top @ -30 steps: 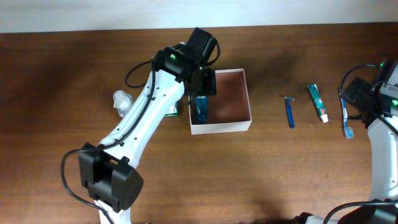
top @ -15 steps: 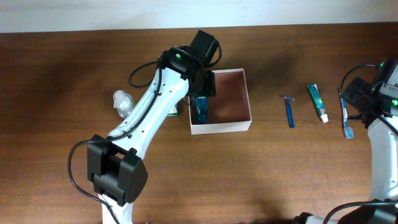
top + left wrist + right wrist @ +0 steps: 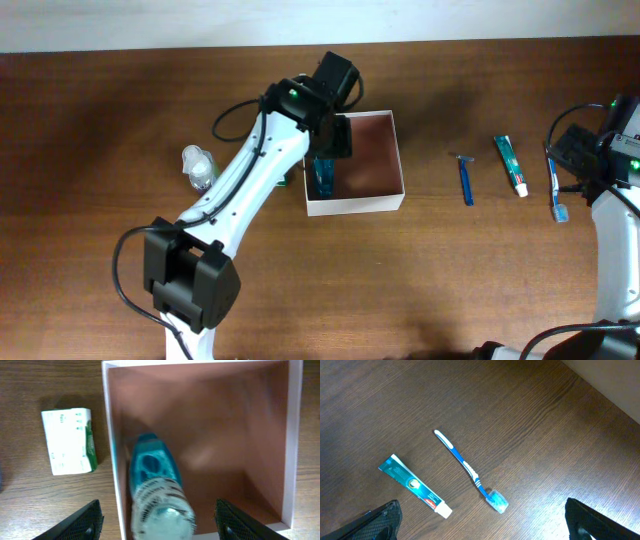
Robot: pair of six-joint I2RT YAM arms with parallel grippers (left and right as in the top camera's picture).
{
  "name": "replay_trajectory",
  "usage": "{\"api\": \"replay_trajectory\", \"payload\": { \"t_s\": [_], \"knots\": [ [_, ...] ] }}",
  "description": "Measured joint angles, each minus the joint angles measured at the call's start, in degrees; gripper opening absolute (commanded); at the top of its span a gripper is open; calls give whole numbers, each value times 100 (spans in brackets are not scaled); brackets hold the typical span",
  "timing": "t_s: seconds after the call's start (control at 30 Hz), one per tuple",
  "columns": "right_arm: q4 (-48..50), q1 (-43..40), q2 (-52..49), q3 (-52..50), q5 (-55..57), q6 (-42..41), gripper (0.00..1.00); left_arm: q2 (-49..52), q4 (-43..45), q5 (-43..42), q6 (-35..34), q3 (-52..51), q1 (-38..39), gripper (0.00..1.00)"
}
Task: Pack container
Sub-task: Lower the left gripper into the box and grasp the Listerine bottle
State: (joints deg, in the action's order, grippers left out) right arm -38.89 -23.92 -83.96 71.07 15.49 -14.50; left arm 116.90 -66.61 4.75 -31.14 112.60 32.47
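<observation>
The container point(image 3: 356, 204), a white-walled box with a reddish-brown inside, sits mid-table; it also fills the left wrist view point(image 3: 295, 435). A translucent blue bottle point(image 3: 322, 178) stands inside by its left wall, seen close in the left wrist view point(image 3: 155, 490). My left gripper point(image 3: 331, 137) hovers open above the bottle point(image 3: 157, 520) without touching it. My right gripper point(image 3: 575, 165) is open and empty point(image 3: 482, 520), above a blue toothbrush point(image 3: 470, 472) on the table at the far right point(image 3: 556, 192).
A teal toothpaste tube point(image 3: 511, 165) point(image 3: 415, 486) and a blue razor point(image 3: 466, 180) lie right of the container. A white-and-green small box point(image 3: 68, 441) lies just left of it, and a clear small bottle point(image 3: 198, 165) farther left.
My left arm has lowered slightly over the container. The blue bottle stays standing in the box. The right arm has not moved.
</observation>
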Motion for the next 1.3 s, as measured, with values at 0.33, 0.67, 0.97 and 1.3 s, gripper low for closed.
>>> {"api": "replay_trajectory", "payload": {
  "t_s": [0.33,0.67,0.97,1.3],
  "knots": [
    [0,0,0,0,0,-4,99,28,28,20,0,0,50,73],
    [0,0,0,0,13,2,99,173,46,238,0,0,52,61],
    [0,0,0,0,13,-2,99,173,48,321,-17,0,52,39],
    [0,0,0,0,15,0,98,173,50,321,-22,0,52,20]
  ]
}}
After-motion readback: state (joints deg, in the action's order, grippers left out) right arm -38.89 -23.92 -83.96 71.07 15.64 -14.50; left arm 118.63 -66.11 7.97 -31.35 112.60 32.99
